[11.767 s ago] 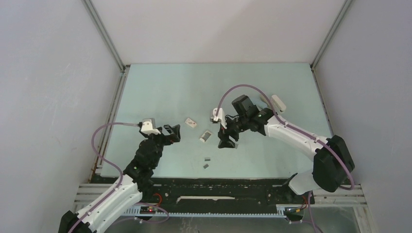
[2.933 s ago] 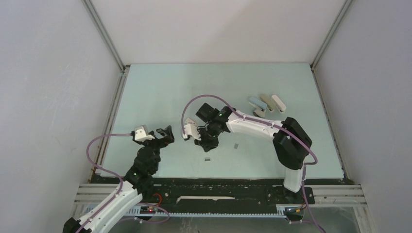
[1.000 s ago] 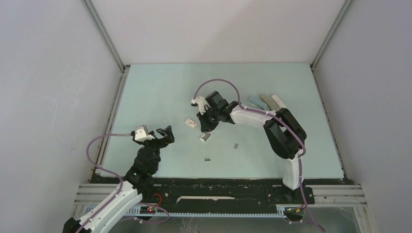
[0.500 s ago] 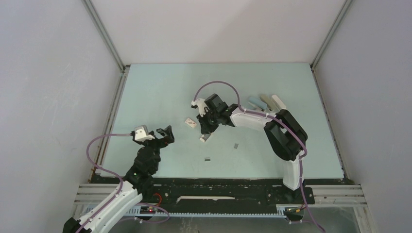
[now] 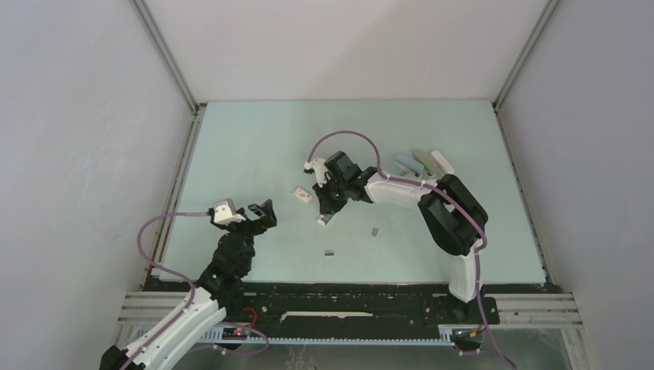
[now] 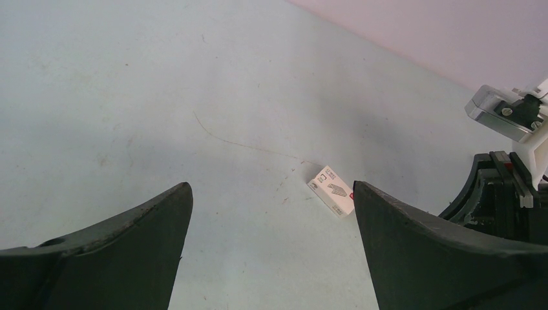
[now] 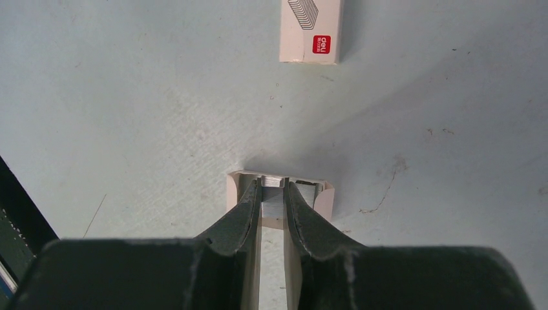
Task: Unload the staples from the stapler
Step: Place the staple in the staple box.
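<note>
The right gripper [image 7: 274,187] is nearly closed, its two fingers reaching down into an open white box [image 7: 324,199] and pinching a grey staple block [image 7: 274,201] that sits inside it; in the top view this gripper [image 5: 327,208] hangs over that box [image 5: 324,220] near the middle of the table [image 5: 254,139]; a second, closed white box [image 7: 311,26] with a red label lies just beyond the first; the left gripper [image 6: 271,188] is spread wide and holds nothing, hovering over bare table at the left with the closed box [image 6: 331,191] ahead of it; the stapler [image 5: 402,162] lies flat at the far right of the table, well apart from both grippers, beside two other stapler-like items [image 5: 430,160]; its long axis runs diagonally from far-left to near-right, and which end is which cannot be made out; two loose staples [image 5: 375,230] lie on the table nearer the arms.
</note>
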Available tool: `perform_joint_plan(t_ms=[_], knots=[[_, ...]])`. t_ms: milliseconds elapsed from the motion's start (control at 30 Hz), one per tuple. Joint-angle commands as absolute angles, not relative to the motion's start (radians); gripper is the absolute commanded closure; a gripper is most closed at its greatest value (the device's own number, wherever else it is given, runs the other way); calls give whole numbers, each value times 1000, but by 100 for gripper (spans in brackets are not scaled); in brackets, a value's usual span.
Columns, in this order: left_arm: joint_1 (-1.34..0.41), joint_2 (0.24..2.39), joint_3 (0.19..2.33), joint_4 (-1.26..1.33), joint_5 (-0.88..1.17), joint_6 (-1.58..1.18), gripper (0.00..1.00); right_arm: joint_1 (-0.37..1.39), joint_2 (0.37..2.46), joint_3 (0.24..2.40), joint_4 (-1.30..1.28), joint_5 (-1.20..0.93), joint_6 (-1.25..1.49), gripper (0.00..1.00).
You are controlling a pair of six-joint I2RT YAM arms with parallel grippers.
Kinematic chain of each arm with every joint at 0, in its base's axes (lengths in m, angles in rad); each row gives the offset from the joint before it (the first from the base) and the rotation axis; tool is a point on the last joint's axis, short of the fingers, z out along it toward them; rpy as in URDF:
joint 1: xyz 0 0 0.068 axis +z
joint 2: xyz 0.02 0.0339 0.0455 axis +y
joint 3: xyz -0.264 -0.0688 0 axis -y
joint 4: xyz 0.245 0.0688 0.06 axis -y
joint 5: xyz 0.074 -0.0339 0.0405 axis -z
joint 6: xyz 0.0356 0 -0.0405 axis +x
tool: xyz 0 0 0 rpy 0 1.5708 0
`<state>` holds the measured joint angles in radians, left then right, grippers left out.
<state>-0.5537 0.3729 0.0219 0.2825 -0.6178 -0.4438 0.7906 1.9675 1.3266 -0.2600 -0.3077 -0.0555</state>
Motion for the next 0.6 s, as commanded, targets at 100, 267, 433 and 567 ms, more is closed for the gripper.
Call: perform_joint_plan(t_ms=[100,267,433,567], knots=[[-548,372,6,311,-628,-444,0,802,1930,1323,-231,-281,-30,83],[-548,370,6,311,-627,-446,0,804,1939,1322,-232,-270,-26,83],[-545,368,6,310,-627,-445,0,811,1944,1324,-234,-270,-23,83],[-546,366,6,310,-628,-446,0,813,1947,1323,-237,-270,-21,83]])
